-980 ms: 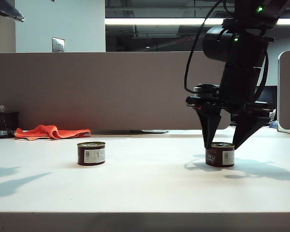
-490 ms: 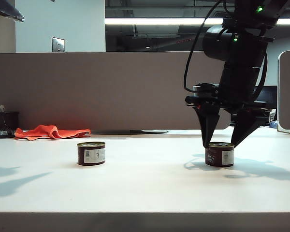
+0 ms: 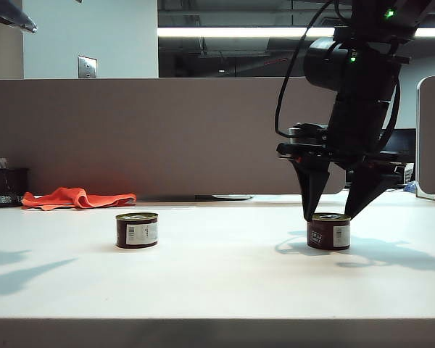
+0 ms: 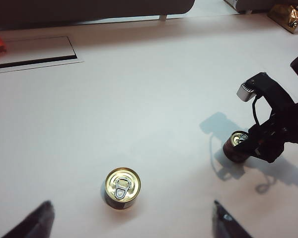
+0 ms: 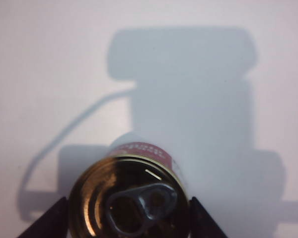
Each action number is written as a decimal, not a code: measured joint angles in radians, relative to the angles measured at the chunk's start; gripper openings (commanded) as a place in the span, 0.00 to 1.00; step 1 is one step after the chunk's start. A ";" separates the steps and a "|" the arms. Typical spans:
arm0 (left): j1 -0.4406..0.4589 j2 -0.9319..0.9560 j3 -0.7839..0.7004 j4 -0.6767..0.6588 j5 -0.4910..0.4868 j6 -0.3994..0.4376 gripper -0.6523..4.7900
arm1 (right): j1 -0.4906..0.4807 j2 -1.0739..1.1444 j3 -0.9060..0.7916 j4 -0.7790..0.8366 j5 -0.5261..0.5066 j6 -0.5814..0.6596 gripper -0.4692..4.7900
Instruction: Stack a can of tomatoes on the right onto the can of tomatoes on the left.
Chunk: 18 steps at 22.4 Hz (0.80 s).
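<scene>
The left can of tomatoes [image 3: 137,230] stands upright on the white table, its gold pull-tab lid [image 4: 122,184] showing in the left wrist view. My left gripper [image 4: 131,210] hovers high above it, open wide and empty, and only its tip shows at the top left of the exterior view. The right can of tomatoes [image 3: 329,232] [image 5: 129,198] stands on the table too. My right gripper [image 3: 328,216] [image 5: 124,218] points down over it, one black finger against each side of the can near its top rim. The left wrist view also shows that right can [image 4: 234,147] under the right gripper [image 4: 258,144].
An orange cloth [image 3: 76,197] and a black mesh cup [image 3: 7,187] lie at the table's back left, in front of a grey partition [image 3: 167,130]. A dark flat panel [image 4: 32,52] is set into the table's far side. Bare white table [image 3: 232,254] separates the two cans.
The right gripper's fingers have drawn in a little against the right can, which has shifted very slightly left. The left can has not moved.
</scene>
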 measured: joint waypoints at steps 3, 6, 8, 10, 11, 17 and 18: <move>0.000 0.000 0.000 0.000 0.000 0.000 0.86 | 0.000 0.000 0.000 0.000 0.000 0.000 0.66; 0.000 0.000 0.000 0.000 0.000 0.000 0.86 | 0.000 0.000 0.000 0.000 0.001 0.000 0.66; 0.000 0.000 0.000 0.000 0.000 0.000 0.86 | 0.000 0.000 0.000 0.000 0.001 0.000 0.66; 0.000 0.000 0.000 0.000 0.000 0.000 0.86 | 0.000 0.000 0.000 0.000 0.001 0.000 0.68; 0.000 0.000 0.000 0.000 0.000 0.000 0.86 | 0.000 0.000 0.000 0.000 0.001 0.000 0.70; 0.000 0.000 0.000 0.000 0.000 0.000 0.86 | 0.000 0.000 0.000 0.000 0.002 0.000 0.71; 0.000 0.000 0.000 0.000 0.000 0.000 0.86 | 0.000 0.000 0.000 0.000 0.002 0.000 0.70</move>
